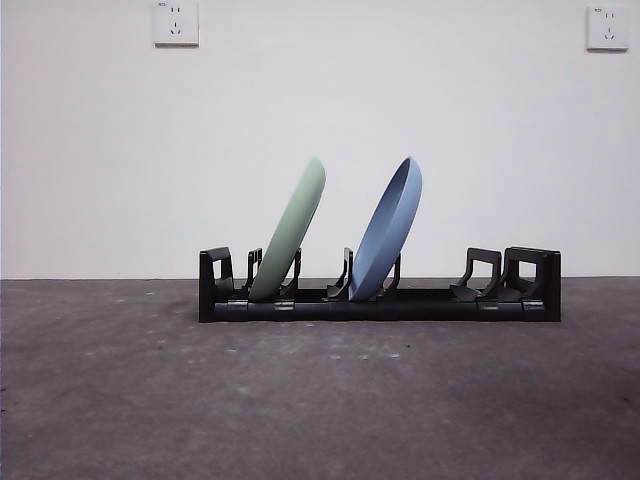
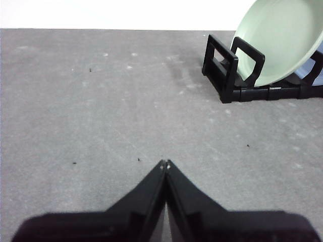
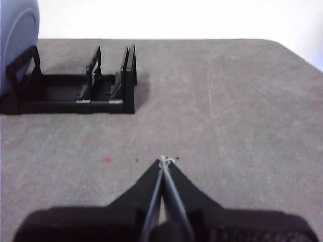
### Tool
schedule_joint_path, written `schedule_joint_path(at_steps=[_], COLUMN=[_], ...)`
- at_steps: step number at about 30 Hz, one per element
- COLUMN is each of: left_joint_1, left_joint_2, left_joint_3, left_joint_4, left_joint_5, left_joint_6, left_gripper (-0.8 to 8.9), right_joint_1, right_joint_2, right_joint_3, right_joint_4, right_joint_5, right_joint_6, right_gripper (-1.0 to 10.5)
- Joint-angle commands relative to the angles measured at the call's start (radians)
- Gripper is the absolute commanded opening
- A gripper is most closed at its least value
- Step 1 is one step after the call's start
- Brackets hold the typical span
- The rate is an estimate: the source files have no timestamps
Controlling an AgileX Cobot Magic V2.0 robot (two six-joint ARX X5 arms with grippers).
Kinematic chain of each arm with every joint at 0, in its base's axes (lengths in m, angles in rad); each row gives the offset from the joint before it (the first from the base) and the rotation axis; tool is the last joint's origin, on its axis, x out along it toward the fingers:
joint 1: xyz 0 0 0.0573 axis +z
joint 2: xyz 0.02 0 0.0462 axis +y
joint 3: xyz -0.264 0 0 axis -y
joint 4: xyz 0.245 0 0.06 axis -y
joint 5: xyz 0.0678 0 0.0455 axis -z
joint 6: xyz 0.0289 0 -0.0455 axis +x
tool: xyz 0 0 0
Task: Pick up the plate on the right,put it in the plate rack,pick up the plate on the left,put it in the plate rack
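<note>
1. The long black plastic plate rack (image 1: 380,300) sits mid-frame in the front view on the grey worktop (image 1: 320,400).
2. The pale green round plate (image 1: 290,230) leans in a slot left of centre; the blue round plate (image 1: 388,230) leans at centre. Both tilt rightward.
3. The left tool (image 2: 165,164) and right tool (image 3: 164,161) are each pressed together, empty, well apart from the rack.
4. Risk, as I judge it: the steep lean could let a nudged plate tip over a divider.
</note>
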Motion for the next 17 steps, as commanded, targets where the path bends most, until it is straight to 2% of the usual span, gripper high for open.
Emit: schedule_joint_path(at_steps=[1, 17], left_joint_1=[0.002, 0.002], left_joint_2=[0.000, 0.000], left_joint_3=[-0.010, -0.010], left_joint_4=[0.008, 0.008], left_joint_5=[0.000, 0.000], left_joint_6=[-0.006, -0.006], left_gripper=[-0.03, -0.03], right_joint_1=[-0.001, 0.000], right_joint_2=[-0.002, -0.001], right_joint_3=[-0.010, -0.010], right_joint_4=[0.009, 0.009], right_joint_5=[0.000, 0.001], right_joint_6=[0.016, 0.019], right_gripper=[0.0, 0.0])
